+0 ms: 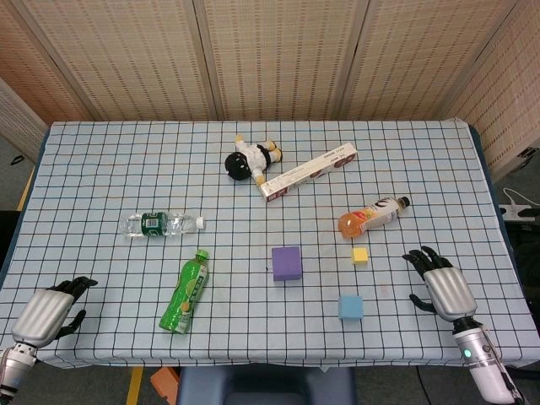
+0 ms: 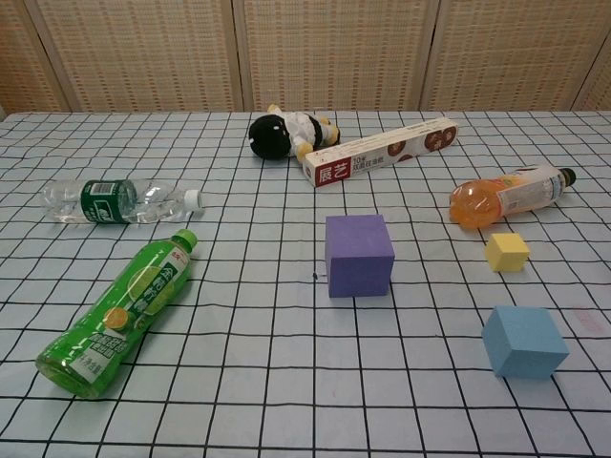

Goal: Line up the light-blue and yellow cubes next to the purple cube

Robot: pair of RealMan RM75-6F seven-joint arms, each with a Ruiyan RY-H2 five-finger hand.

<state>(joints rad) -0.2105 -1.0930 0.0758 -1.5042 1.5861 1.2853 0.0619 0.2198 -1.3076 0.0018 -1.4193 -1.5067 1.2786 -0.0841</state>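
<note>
Head view:
- The purple cube sits on the checked tablecloth, a little in front of the table's centre.
- The yellow cube lies to its right, apart from it and just in front of the orange drink bottle, which lies on its side.
- The light-blue cube rests nearer the front edge, below and slightly left of the yellow one, touching neither other cube.
- The right hand hovers near the front right of the table, fingers spread apart and holding nothing, well clear of the cubes.
- The left hand hovers at the front left corner, fingers loosely parted and empty.
- A green bottle lies on its side left of the purple cube; a clear water bottle lies further back.
- A plush toy and a long carton sit toward the back.

Chest view:
- Neither hand shows here.
- The purple cube stands in the middle, the yellow cube to its right near the orange drink bottle, the light-blue cube closest to the camera.
- The green bottle and water bottle lie at the left; the plush toy touches the carton.
</note>
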